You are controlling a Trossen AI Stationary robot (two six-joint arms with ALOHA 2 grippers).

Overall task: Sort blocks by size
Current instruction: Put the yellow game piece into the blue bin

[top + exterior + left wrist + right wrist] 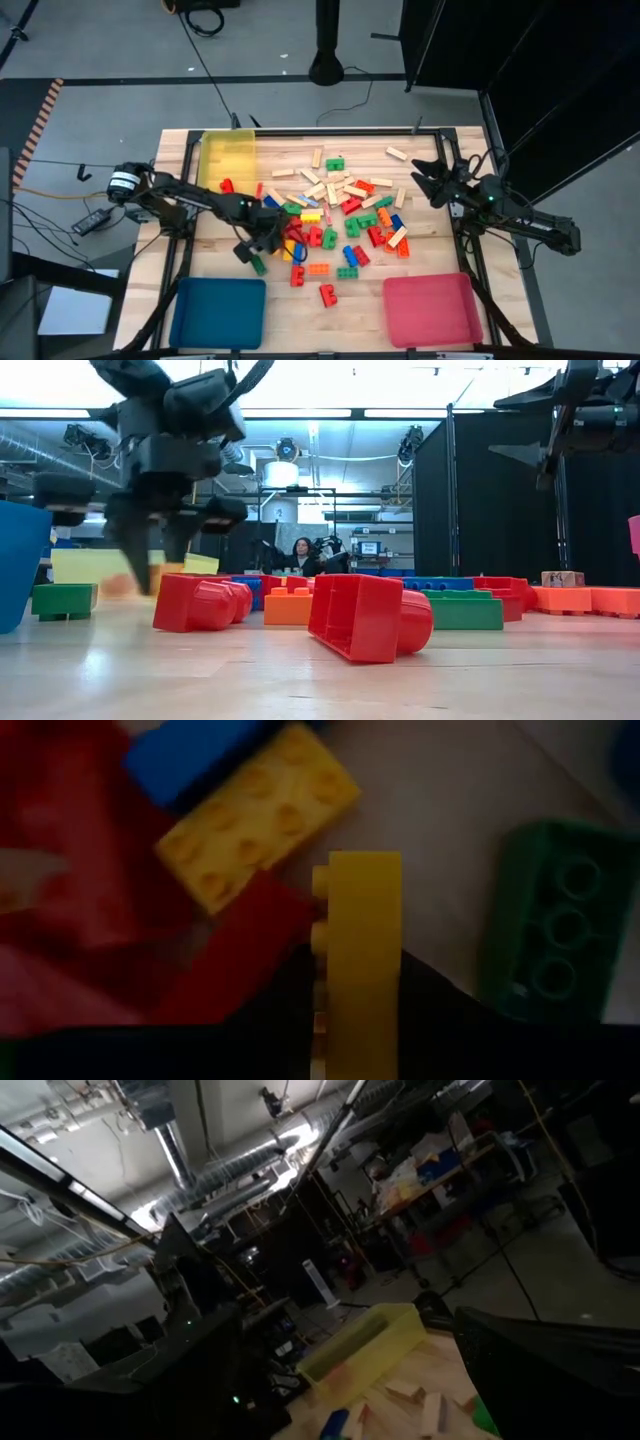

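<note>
Left gripper [262, 243] at blocks [340, 205] pile's left edge

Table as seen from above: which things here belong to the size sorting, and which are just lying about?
Belongs to the job:
- blocks, heaped mid-table
- yellow brick between the left gripper's fingers
- yellow tray, blue tray, pink tray

Lying about:
- cables on the floor
- stand base beyond the table
- right gripper, waiting open

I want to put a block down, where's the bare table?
Bare wood lies between the blue tray and pink tray, below the lone red block. The strip between the pile and the right hand is also free. The middle, around the left hand, is crowded with blocks.
</note>
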